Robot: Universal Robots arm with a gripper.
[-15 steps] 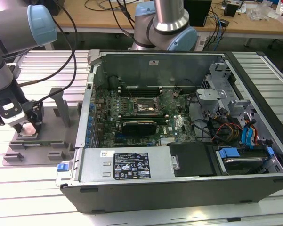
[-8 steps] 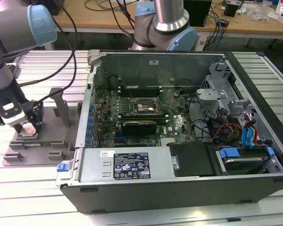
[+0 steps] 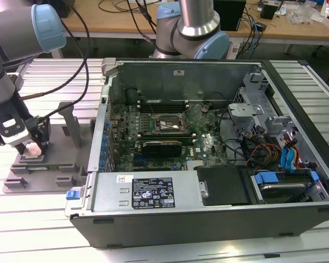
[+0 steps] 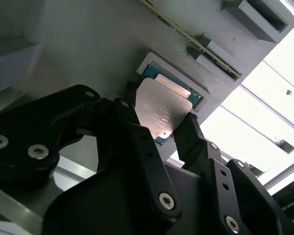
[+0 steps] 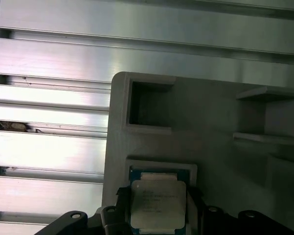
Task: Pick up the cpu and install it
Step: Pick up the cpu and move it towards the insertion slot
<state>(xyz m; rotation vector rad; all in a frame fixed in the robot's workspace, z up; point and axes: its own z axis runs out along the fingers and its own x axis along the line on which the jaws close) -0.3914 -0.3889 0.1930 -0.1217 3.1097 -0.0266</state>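
Observation:
The cpu (image 4: 161, 107), a flat square chip with a shiny silver lid and a green edge, lies in a square recess of the grey plastic tray (image 3: 49, 164) at the exterior view's left. My gripper (image 3: 33, 148) is down on that tray. In both wrist views its black fingers (image 4: 132, 122) sit one on each side of the cpu (image 5: 157, 203), pressed against its edges. The chip looks level with its recess. The motherboard's CPU socket (image 3: 167, 125) sits inside the open computer case, well to the exterior view's right of the gripper.
The open computer case (image 3: 208, 137) takes up the middle of the slatted metal table (image 3: 38, 230), its near wall (image 3: 153, 192) raised. Upright posts (image 3: 71, 123) stand on the tray beside the gripper. A second robot arm's base (image 3: 191, 33) stands behind the case. Cables and drive bays crowd the case's right side.

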